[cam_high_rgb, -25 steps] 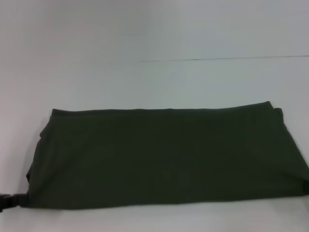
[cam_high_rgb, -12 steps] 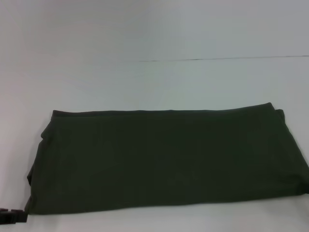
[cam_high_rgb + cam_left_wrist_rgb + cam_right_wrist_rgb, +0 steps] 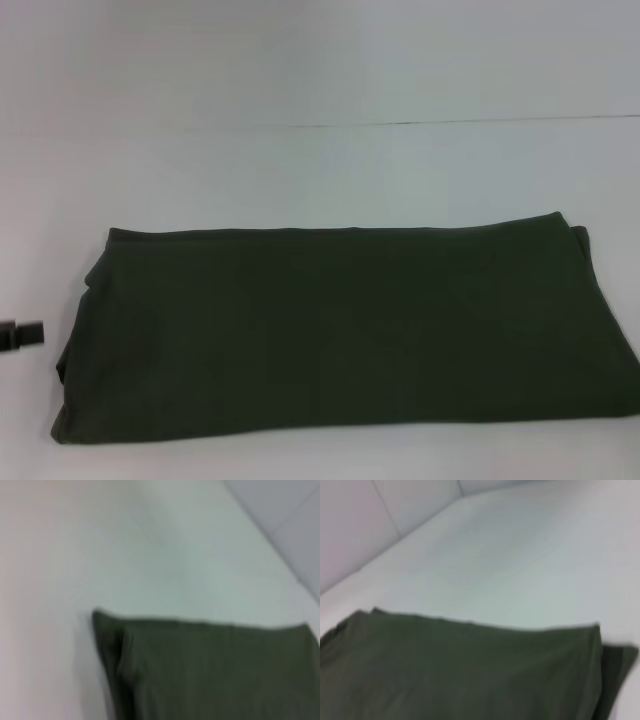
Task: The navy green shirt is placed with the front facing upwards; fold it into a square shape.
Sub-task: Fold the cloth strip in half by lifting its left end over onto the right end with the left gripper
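The navy green shirt [image 3: 340, 330] lies folded into a long flat band across the near part of the white table [image 3: 320, 170], plain side up; its lettering and neck label are hidden. A dark tip of my left gripper [image 3: 22, 336] shows at the left edge of the head view, just left of the shirt's left end and apart from it. The left wrist view shows one end of the shirt [image 3: 210, 670] and the right wrist view shows the other end [image 3: 455, 670]. My right gripper is out of view.
A thin seam line [image 3: 450, 122] crosses the white table beyond the shirt. A pale wall [image 3: 355, 525] rises behind the table's far edge.
The left gripper tip, which was low at the shirt's near left corner, has risen and moved clear of the cloth. The shirt has stayed flat.
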You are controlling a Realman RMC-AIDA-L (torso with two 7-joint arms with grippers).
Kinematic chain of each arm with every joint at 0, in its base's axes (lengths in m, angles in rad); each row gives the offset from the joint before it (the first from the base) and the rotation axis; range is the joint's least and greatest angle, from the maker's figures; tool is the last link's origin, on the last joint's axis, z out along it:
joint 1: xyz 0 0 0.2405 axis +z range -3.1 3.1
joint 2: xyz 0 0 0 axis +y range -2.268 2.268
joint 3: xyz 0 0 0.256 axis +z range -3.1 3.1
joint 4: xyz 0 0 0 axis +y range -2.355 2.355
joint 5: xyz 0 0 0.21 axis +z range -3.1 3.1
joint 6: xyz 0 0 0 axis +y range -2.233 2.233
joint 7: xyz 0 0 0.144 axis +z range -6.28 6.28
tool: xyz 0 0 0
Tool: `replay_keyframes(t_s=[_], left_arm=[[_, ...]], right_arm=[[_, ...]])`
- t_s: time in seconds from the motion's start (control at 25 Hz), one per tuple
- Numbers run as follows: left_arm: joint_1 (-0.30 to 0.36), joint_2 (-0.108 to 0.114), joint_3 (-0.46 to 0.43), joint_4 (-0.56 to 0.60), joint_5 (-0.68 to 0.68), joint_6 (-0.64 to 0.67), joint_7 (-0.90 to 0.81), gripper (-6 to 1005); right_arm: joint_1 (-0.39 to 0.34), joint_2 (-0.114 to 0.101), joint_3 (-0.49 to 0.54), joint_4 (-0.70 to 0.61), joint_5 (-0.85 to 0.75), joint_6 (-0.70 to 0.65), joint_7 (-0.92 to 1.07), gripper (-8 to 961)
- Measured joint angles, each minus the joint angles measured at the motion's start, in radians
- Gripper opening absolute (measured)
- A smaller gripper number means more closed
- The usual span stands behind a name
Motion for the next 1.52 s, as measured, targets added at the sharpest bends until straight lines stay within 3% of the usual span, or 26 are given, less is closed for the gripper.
replay_keyframes(t_s=[0.32,0.44,0.68,1.04,1.4,1.52], left_arm=[[-0.005,-0.013,0.001,-0.045,-0.195,-0.118,0.048,769],[-0.021,-0.014,0.010,-0.062,-0.209,-0.194,0.030,804],[-0.027,-0.009,0.043,-0.068,-0.183,-0.253,-0.039,799],[-0.049,0.007,0.091,-0.052,-0.025,-0.241,-0.245,800],[-0.109,0.022,0.180,-0.046,0.048,-0.235,-0.399,804],[-0.130,0.028,0.205,-0.046,0.096,-0.239,-0.448,805]], right_arm=[[0.020,0.039,0.039,0.002,0.183,-0.071,-0.137,864],[0.066,0.051,0.025,0.013,0.190,-0.061,-0.151,883],[0.160,0.050,-0.041,0.118,0.168,-0.021,-0.208,921],[0.197,0.049,-0.136,0.152,0.169,0.050,-0.233,929],[0.194,0.038,-0.405,0.151,0.146,0.066,-0.228,929],[0.202,0.038,-0.445,0.149,0.093,0.056,-0.222,930]])
